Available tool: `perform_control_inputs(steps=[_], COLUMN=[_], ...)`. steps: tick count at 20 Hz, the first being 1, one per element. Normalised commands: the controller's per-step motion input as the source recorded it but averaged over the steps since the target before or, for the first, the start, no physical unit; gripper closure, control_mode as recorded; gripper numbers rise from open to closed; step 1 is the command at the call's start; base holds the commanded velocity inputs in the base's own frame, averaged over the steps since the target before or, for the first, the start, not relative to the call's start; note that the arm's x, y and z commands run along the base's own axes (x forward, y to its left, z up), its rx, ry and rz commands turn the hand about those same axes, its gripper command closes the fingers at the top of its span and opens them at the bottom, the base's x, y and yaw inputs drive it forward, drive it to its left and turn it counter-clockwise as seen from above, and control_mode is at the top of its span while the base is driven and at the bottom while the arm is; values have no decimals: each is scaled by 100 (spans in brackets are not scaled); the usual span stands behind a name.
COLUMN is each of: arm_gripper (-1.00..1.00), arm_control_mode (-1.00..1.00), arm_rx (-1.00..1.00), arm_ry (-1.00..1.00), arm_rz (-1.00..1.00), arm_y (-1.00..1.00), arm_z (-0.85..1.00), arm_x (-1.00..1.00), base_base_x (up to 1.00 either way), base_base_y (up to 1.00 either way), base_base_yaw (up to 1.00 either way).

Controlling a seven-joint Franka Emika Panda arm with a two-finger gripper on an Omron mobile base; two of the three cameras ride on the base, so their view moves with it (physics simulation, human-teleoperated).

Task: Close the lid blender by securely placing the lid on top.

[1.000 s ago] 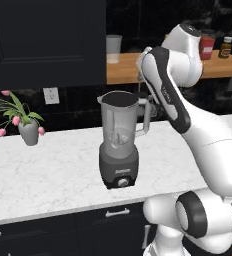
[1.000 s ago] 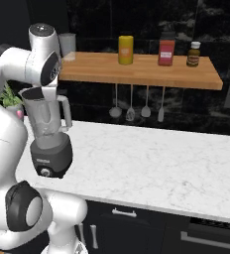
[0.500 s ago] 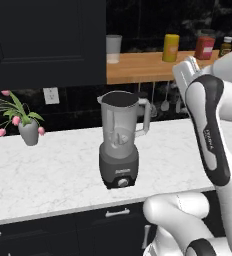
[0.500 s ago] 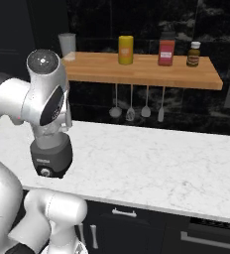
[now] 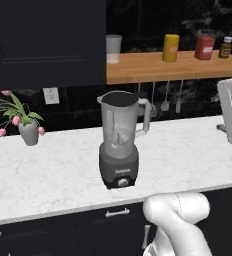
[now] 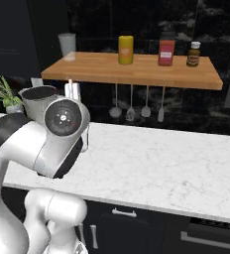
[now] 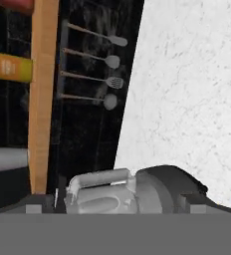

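The blender (image 5: 120, 145) stands on the white marble counter (image 5: 188, 150), its grey jar's mouth open with nothing on top and the handle to the right. In the right base view its jar rim (image 6: 37, 93) peeks out behind my arm's big joint. The hand view is rolled sideways and shows the blender (image 7: 137, 191) lying along the bottom, some way off. My gripper (image 7: 115, 205) is open, its dark fingertips (image 7: 38, 204) wide apart with nothing held. My white hand (image 5: 231, 107) is at the right edge, well away from the jar. The lid is out of view.
A wooden shelf (image 5: 158, 67) above the counter carries a translucent tumbler (image 5: 113, 48), a yellow can (image 5: 170, 47), a red box (image 5: 204, 47) and a brown bottle (image 5: 226, 47). Utensils (image 5: 165, 100) hang beneath it. A pot of pink flowers (image 5: 28, 131) stands at the left.
My arm has swung away from the blender toward the right side of the counter. The blender has not moved.
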Motion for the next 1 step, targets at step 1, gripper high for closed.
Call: perform_control_inputs(steps=[1], arm_gripper=[-100], arm_control_mode=[-100], arm_rx=[0], arm_ry=[0], arm_rz=[0], arm_y=[-39], arm_z=[-6], arm_x=[-31], base_base_x=[0], base_base_y=[0], base_base_yaw=[0])
